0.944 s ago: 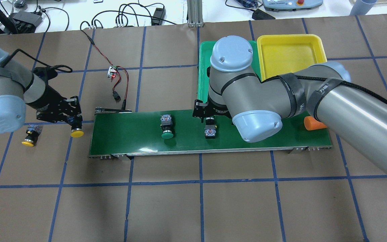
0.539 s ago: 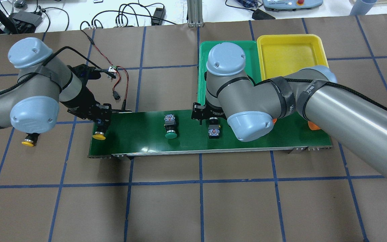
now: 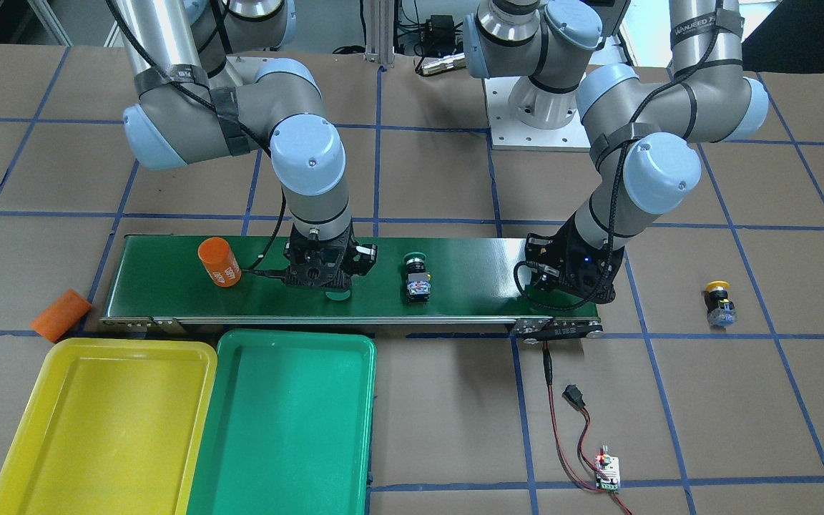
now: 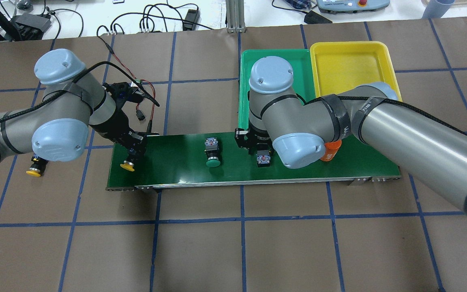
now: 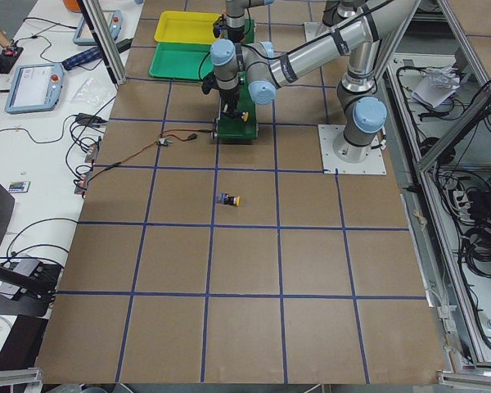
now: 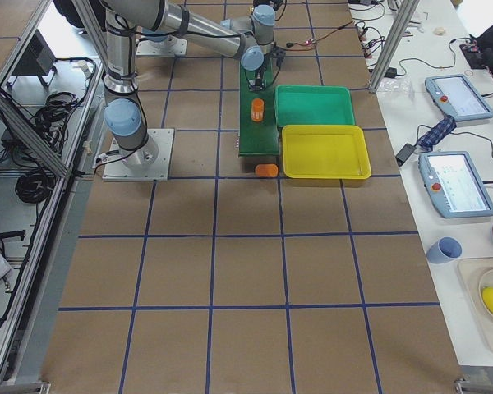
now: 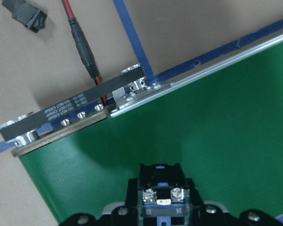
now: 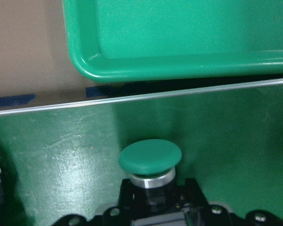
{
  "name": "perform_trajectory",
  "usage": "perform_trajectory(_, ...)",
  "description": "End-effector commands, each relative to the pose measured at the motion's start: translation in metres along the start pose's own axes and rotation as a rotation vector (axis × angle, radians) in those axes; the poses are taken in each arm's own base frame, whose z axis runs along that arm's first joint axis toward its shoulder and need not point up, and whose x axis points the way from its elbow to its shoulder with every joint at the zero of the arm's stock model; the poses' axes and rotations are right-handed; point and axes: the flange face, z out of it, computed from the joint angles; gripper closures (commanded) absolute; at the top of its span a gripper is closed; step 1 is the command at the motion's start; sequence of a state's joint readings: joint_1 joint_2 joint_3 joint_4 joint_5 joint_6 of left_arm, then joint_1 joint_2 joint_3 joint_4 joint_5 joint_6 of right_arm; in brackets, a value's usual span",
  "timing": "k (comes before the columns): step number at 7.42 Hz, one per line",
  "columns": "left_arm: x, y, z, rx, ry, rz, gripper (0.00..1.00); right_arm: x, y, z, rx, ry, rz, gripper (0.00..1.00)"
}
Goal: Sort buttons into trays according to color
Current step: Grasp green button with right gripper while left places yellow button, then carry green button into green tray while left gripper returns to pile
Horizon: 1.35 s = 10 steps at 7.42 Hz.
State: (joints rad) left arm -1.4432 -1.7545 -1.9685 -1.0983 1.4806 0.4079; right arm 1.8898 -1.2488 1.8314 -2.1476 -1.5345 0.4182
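My left gripper (image 4: 134,152) is shut on a yellow button (image 4: 128,165), held just over the left end of the dark-green conveyor belt (image 4: 168,162); its switch body shows in the left wrist view (image 7: 159,200). My right gripper (image 4: 254,144) is low on the belt, closing on a green button (image 8: 150,157) lying there (image 4: 263,158). A second green button (image 4: 212,156) lies free mid-belt. A second yellow button (image 4: 34,170) lies on the table left of the belt. The green tray (image 4: 304,75) and yellow tray (image 4: 351,69) stand side by side behind the belt.
An orange cylinder (image 4: 330,153) stands on the belt just right of my right gripper. Another orange cylinder (image 3: 60,315) lies on the table off the belt's end. A small circuit board with red-black wires (image 4: 138,87) lies behind the belt's left end.
My left gripper carried its yellow button rightward from the table to over the belt's left end. My right gripper came down around the green button. Both green buttons drifted right.
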Motion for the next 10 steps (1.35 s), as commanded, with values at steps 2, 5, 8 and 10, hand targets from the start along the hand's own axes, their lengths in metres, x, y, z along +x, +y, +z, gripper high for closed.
perform_trajectory(2, 0.001, -0.003, 0.006, -0.009, 0.003, -0.167, 0.67, 0.024, -0.034, -0.047, 0.114, 0.022, 0.018, 1.0)
perform_trajectory(5, 0.006, 0.003, -0.029, 0.047, -0.02, -0.136, 0.0, 0.043, -0.115, -0.071, 0.236, -0.026, 0.039, 1.0)
perform_trajectory(8, -0.128, 0.023, -0.059, 0.073, -0.044, -0.212, 0.0, 0.043, -0.151, -0.012, 0.256, -0.009, 0.007, 1.0)
perform_trajectory(10, -0.223, 0.018, -0.061, 0.066, -0.077, -0.121, 0.0, 0.085, -0.166, 0.002, 0.218, 0.006, 0.071, 0.81)
